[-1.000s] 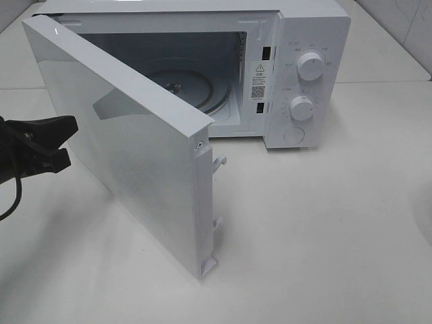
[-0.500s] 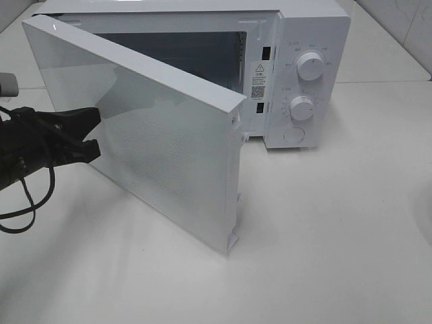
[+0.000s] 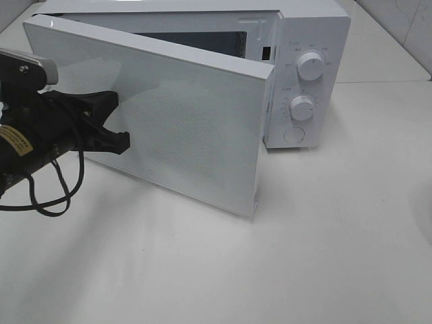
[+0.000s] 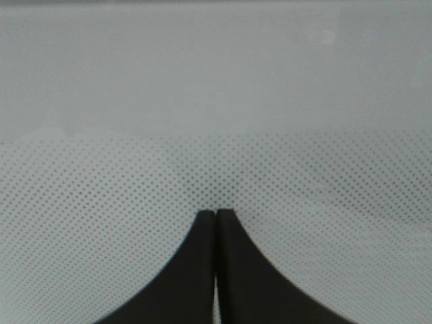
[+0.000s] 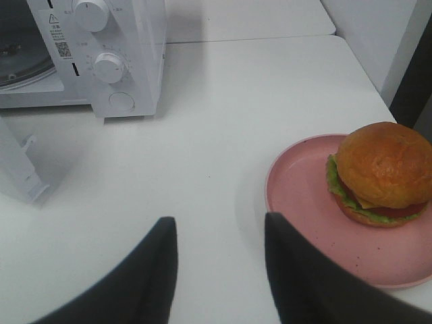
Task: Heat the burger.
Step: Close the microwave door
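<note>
- Exterior high: our left gripper (image 3: 115,121) is pressing its tips on the outer face of the microwave door (image 3: 182,128), which is standing partly open. The door is swinging toward shut while the burger isn't in this view at all. Risk we're seeing: the door latches with the cavity empty, so heating can't start.
- Left wrist: fingers (image 4: 202,270) are pinched together, holding nothing, tips right against the dotted door glass (image 4: 216,169). Pushing on with a narrow contact could let the tips skid across the smooth panel.
- Right wrist: right gripper (image 5: 219,260) is spread wide and empty, hovering over the table (image 5: 223,121). The burger (image 5: 381,174) is sitting on the pink plate (image 5: 304,202), to the right of the microwave (image 5: 101,54) and well apart from it. A grasp there could squash the bun or tip the plate.
</note>
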Available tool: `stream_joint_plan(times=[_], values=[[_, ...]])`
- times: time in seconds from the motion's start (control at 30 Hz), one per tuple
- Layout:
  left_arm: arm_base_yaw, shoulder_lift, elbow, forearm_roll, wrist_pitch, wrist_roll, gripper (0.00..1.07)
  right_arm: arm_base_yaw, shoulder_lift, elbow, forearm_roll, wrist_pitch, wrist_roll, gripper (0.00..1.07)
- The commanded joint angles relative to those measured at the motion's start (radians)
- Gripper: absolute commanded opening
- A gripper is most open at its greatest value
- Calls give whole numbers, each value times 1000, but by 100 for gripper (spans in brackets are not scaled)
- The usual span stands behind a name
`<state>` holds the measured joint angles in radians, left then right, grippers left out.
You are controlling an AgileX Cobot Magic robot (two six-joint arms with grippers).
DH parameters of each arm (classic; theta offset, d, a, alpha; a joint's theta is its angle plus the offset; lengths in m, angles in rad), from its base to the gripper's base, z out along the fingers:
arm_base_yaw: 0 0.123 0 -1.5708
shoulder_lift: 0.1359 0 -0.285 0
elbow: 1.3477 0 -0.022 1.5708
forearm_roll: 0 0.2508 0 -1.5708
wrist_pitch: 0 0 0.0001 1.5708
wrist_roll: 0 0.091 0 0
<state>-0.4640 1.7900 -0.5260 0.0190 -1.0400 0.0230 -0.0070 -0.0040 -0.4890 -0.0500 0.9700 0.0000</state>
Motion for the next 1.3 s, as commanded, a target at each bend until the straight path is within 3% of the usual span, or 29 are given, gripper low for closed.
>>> stream_joint_plan(times=[0.03,0.6,1.0,1.3], values=[[-22,7,-22,-66,12,37,0,-5,-30,0,7,-6,0,44],[-36,83,-141,-140,33,36,0,-5,-30,0,7,-6,0,44],[-36,85,-148,-213,26,36,0,-5,-30,0,7,-6,0,44],[-36,113,-218,-225,31,36,0,-5,-30,0,7,-6,0,44]])
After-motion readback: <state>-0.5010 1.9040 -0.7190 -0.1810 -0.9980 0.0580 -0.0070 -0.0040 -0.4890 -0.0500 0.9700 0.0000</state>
